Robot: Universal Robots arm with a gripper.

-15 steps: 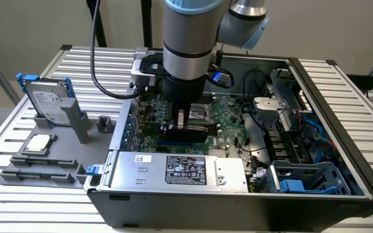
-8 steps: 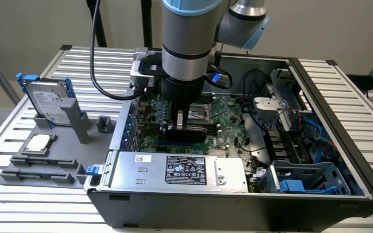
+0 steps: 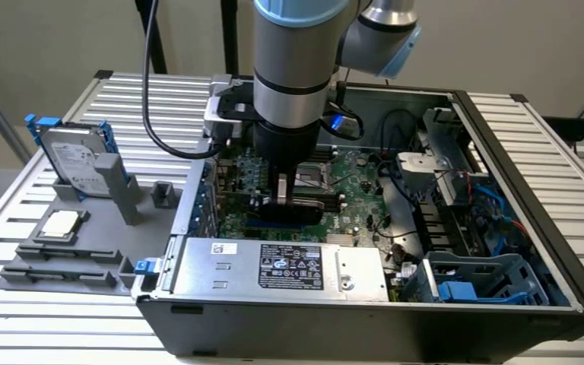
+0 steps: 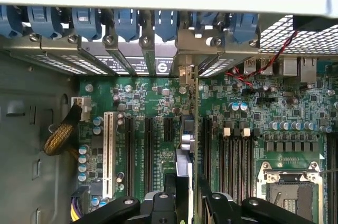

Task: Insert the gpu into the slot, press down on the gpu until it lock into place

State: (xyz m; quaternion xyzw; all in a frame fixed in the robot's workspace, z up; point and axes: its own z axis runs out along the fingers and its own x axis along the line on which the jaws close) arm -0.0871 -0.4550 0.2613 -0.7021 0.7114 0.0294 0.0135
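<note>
Slatted metal desk [image 3: 535,137] carries an open computer case [image 3: 373,327], with a hard drive [image 3: 74,161] at nine o'clock of it in the exterior view. Gripper [image 3: 285,199] is clamped on the gpu [image 3: 307,211], which stands on edge above the motherboard [image 3: 358,171], the blue slot [image 3: 271,225] just below at six o'clock.

The gpu [image 3: 300,211], in the claw [image 3: 284,199], covers most of the slot [image 3: 268,223]; its seating cannot be told. The arm [image 3: 292,61] is cut off at the exterior view's 12 o'clock. Print on the label [image 3: 290,268] is unreadable.
</note>
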